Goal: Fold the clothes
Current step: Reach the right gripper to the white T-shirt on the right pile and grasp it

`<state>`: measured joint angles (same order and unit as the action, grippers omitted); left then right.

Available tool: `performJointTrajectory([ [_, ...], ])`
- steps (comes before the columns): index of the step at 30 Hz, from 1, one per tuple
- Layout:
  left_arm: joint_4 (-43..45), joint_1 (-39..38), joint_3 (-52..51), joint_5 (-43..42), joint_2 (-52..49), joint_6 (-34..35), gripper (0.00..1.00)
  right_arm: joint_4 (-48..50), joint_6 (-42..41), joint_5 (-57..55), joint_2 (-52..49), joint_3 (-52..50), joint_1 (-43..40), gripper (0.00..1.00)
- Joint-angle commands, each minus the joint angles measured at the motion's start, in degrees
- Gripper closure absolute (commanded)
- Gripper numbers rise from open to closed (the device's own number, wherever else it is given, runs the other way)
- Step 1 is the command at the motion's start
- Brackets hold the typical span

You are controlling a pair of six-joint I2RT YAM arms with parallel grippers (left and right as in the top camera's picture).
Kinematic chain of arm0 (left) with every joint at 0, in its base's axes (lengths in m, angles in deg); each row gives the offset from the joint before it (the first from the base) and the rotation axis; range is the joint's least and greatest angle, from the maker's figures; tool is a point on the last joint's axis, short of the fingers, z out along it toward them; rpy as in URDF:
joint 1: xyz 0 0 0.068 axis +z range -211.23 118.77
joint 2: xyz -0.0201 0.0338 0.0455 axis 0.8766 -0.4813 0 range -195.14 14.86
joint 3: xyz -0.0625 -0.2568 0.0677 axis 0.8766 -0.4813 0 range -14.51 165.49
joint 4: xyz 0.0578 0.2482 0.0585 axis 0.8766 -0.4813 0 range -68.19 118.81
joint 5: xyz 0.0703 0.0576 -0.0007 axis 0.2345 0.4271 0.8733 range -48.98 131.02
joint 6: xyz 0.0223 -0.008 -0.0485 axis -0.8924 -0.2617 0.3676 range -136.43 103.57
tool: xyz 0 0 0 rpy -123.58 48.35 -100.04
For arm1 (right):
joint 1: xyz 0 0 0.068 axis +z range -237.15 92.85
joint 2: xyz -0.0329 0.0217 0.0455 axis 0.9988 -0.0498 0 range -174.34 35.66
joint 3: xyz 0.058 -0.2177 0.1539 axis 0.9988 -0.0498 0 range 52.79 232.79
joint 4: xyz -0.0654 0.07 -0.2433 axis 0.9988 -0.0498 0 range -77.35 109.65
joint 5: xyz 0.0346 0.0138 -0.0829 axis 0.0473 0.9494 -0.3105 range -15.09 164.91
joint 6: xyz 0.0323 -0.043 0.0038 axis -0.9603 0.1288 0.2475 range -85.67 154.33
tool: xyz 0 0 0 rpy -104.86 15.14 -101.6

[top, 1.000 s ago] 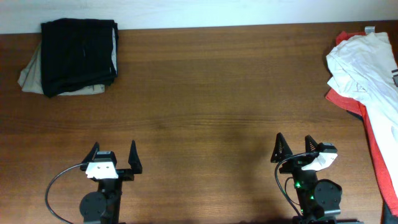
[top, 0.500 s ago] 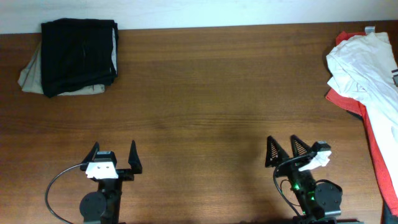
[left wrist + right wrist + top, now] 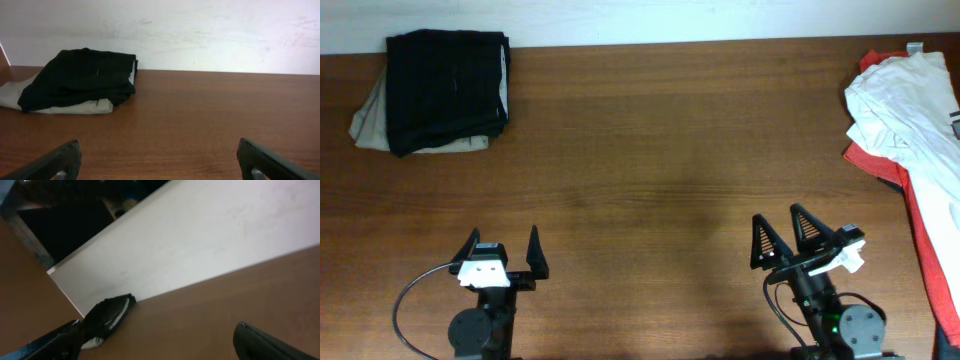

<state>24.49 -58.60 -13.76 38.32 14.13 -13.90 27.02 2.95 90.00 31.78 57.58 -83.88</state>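
Observation:
The clothes, a crumpled white T-shirt (image 3: 900, 105), lie at the table's far right edge on top of a red shirt; neither wrist view shows them. My left gripper (image 3: 503, 240) stands open near the front left, nothing between its fingers, and in the left wrist view the left gripper (image 3: 157, 150) frames bare wood. My right gripper (image 3: 778, 222) is open too, near the front right, well short of the T-shirt and rolled to one side. In the tilted right wrist view the right gripper (image 3: 157, 330) spans bare tabletop and, far off by its left finger, the black garment.
A folded black garment (image 3: 448, 88) rests on a beige one at the back left corner, also seen as the black garment (image 3: 80, 80) and the black garment (image 3: 107, 312). The red shirt (image 3: 925, 220) runs down the right edge. A white wall (image 3: 200, 30) backs the table.
The right arm has swung and rolled, its fingers shifting slightly left and its base moving right and toward the front. The left arm and the clothes have not moved.

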Motion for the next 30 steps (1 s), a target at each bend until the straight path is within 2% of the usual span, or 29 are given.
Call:
performJointTrajectory([
  [1,-0.3,-0.3,-0.3,0.6,0.4,-0.9,0.01,0.3,8.0,-4.9,-6.5,7.8,0.4,0.01],
  [3,-0.3,-0.3,-0.3,0.6,0.4,-0.9,0.01,0.2,12.5,-9.4,-12.9,12.3,0.4,0.01],
  [8,-0.3,-0.3,-0.2,0.6,0.4,-0.9,0.0,-7.9,14.6,-33.2,-34.0,28.5,0.4,0.02],
  [12,-0.3,-0.3,-0.3,0.6,0.4,-0.9,0.01,-14.2,26.1,-44.1,-54.3,42.9,0.4,0.01],
  [15,-0.3,-0.3,-0.2,0.6,0.4,-0.9,0.01,-13.0,27.2,-52.3,-62.2,45.7,0.2,0.01],
  [16,-0.3,-0.3,-0.3,0.6,0.4,-0.9,0.01,-11.5,28.2,-52.9,-63.9,45.7,-0.5,0.01],
  [18,-0.3,-0.3,-0.3,0.6,0.4,-0.9,0.01,-7.6,36.8,-50.9,-70.4,46.6,-5.0,0.01],
  [19,-0.3,-0.3,-0.2,0.6,0.4,-0.9,0.01,-9.0,38.8,-50.9,-74.9,49.2,-8.3,0.01],
  [22,-0.3,-0.3,-0.2,0.6,0.4,-0.9,0.01,-17.8,38.9,-48.9,-84.6,58.9,-14.6,0.01],
  [23,-0.3,-0.3,-0.2,0.6,0.4,-0.9,0.01,-22.3,39.9,-46.7,-89.5,65.2,-17.2,0.01],
  [26,-0.3,-0.3,-0.2,0.6,0.4,-0.9,0.01,-31.4,46.2,-39.5,-100.2,79.1,-20.8,0.0],
  [30,-0.3,-0.3,-0.2,0.6,0.4,-0.9,0.01,-37.7,49.7,-38.0,-114.7,93.3,-23.8,0.04],
])
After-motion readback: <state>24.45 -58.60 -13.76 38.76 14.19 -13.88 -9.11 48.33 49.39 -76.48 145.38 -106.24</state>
